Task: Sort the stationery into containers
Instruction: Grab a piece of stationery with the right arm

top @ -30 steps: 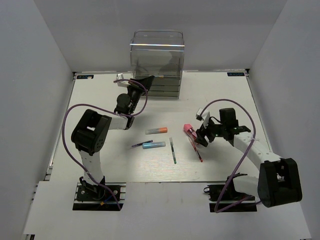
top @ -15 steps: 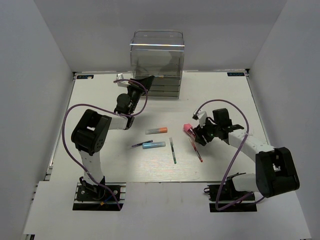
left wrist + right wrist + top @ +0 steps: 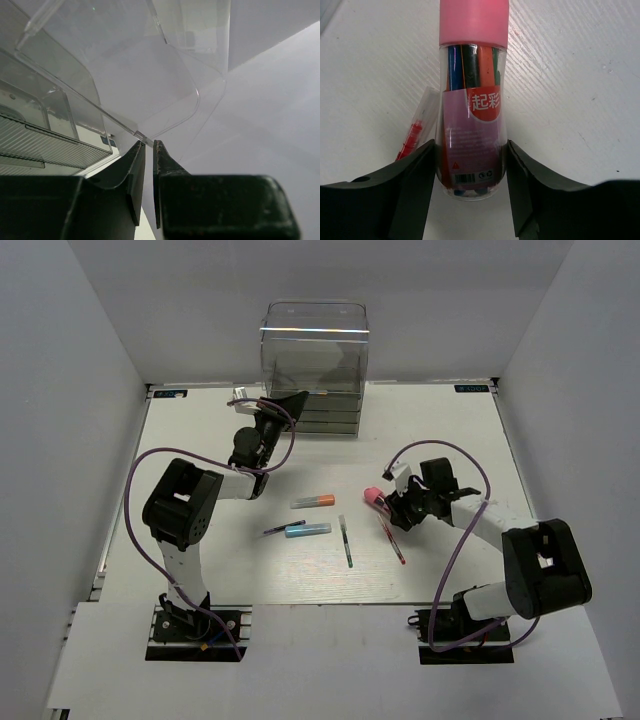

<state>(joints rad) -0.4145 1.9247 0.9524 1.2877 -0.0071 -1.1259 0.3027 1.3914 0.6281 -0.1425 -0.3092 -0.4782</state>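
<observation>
The stubby pink-red tube (image 3: 472, 100) lies flat on the white surface (image 3: 570, 75), pink cap pointing away from my right wrist camera. My right claw (image 3: 472, 145) pinches it, one finger against each side. A thin red pen (image 3: 415, 132) lies just beside the tube's left. My left claw (image 3: 149, 145), almost pressed together, nips a thin clear edge of the tall clear plastic box (image 3: 315, 360).

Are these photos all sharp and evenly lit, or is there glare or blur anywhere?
Top external: soft even light, sharp, with a bright glare strip on the clear box. Left wrist: faint reflections in its plastic, fingers dark and unlit. Right wrist: tube label crisp, near fingers soft and dark.
</observation>
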